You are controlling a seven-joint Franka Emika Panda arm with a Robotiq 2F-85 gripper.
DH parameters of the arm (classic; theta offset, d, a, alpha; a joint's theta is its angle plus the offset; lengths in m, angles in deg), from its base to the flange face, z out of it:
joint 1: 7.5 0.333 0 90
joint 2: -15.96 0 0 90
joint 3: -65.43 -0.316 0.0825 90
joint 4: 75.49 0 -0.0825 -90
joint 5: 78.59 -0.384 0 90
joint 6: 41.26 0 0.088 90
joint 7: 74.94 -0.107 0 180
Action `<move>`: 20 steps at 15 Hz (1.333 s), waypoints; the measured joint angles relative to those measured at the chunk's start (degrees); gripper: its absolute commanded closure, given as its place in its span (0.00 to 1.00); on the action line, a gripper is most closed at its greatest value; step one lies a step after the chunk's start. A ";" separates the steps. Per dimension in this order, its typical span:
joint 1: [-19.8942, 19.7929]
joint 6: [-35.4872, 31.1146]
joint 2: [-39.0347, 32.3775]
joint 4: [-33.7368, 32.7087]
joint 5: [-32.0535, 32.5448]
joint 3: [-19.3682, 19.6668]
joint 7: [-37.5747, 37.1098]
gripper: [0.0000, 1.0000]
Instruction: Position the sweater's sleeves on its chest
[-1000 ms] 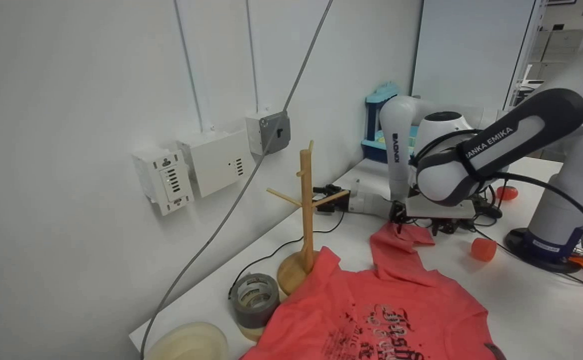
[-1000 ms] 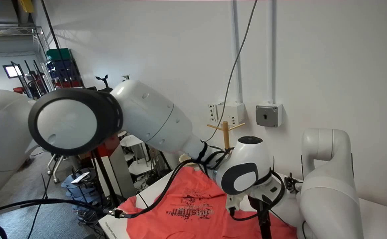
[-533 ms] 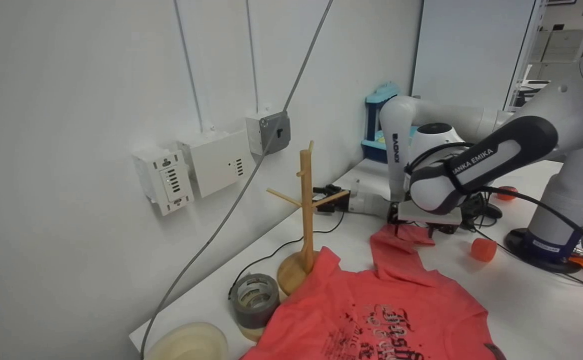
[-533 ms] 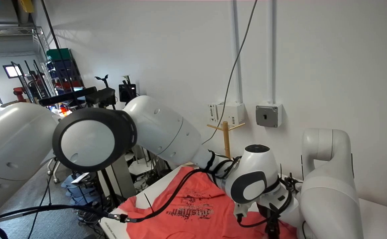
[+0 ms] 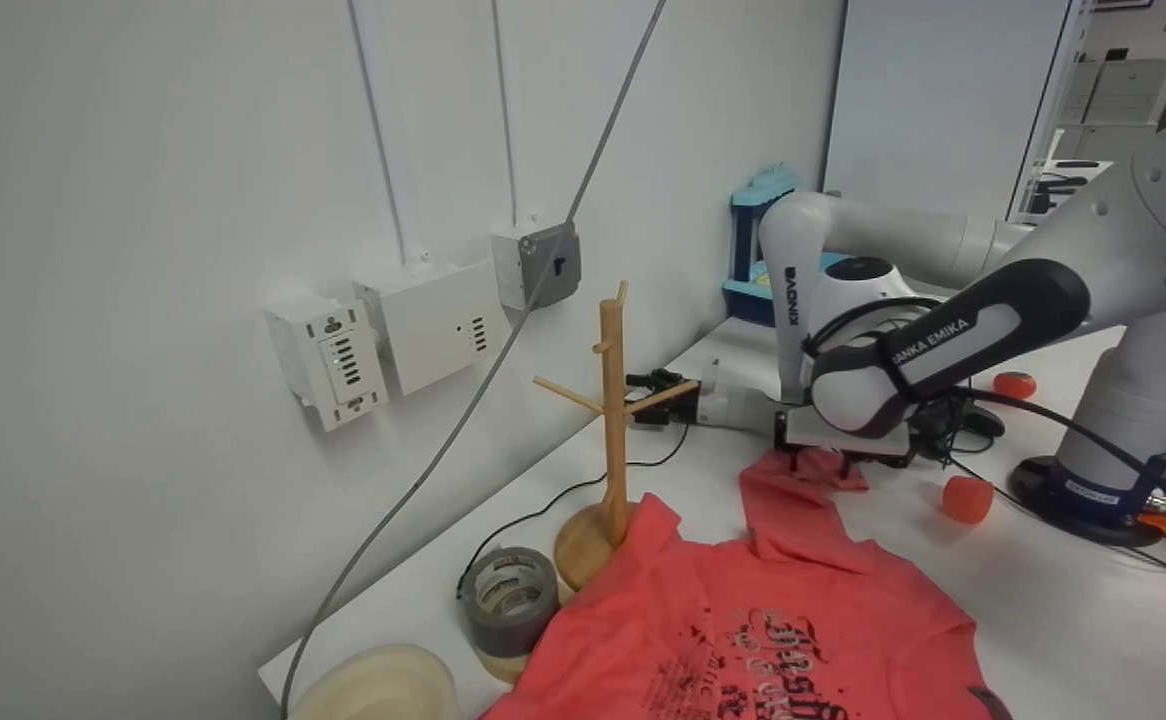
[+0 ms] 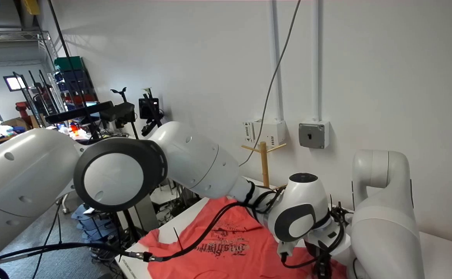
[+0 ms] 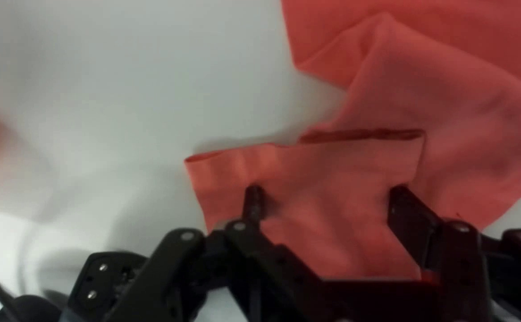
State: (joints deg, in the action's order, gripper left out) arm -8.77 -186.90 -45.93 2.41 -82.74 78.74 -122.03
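The coral-red sweater [image 5: 793,580] lies spread on the table, its dark-printed chest [image 5: 783,650] facing up; it also shows in an exterior view [image 6: 218,267]. One sleeve [image 5: 793,515] stretches from the body toward my gripper [image 5: 820,466]. In the wrist view this sleeve's end [image 7: 341,156] is bent over to one side, and my gripper [image 7: 326,193] is open above it, one finger on each side. I cannot tell whether the fingertips touch the cloth. The other sleeve [image 6: 151,238] lies at the left in an exterior view, partly behind a cable.
A wooden stand [image 5: 614,430], a grey tape roll [image 5: 511,600] and a cream bowl [image 5: 383,685] stand along the wall side. A second arm [image 5: 791,290] with its own black gripper [image 5: 665,398] rests close behind mine. An orange-red cup [image 5: 967,499] and a red ball-like object [image 5: 1014,385] are nearby.
My arm has come down and moved over the sleeve's end, leftward in an exterior view where the cup shows. The fingertips are lower, over the cloth. The sweater has barely moved.
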 measured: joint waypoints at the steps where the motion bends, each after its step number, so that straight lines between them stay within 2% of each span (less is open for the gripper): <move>1: 0.00 0.02 -0.15 -0.45 0.00 0.00 -0.23 0.65; 5: 0.00 0.03 -0.33 -1.51 0.00 0.00 -0.52 0.96; 6: 0.00 0.03 -0.33 -1.61 0.00 0.02 -0.52 1.00; 13: 1.29 -0.09 2.43 -0.43 1.57 1.84 -0.21 0.99; 16: 2.48 -0.12 7.12 2.99 3.30 2.37 1.59 0.99; 20: 2.98 0.04 16.43 11.05 3.66 0.07 9.34 0.99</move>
State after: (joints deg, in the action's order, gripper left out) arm -5.80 -186.86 -29.50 13.46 -79.09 78.80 -112.69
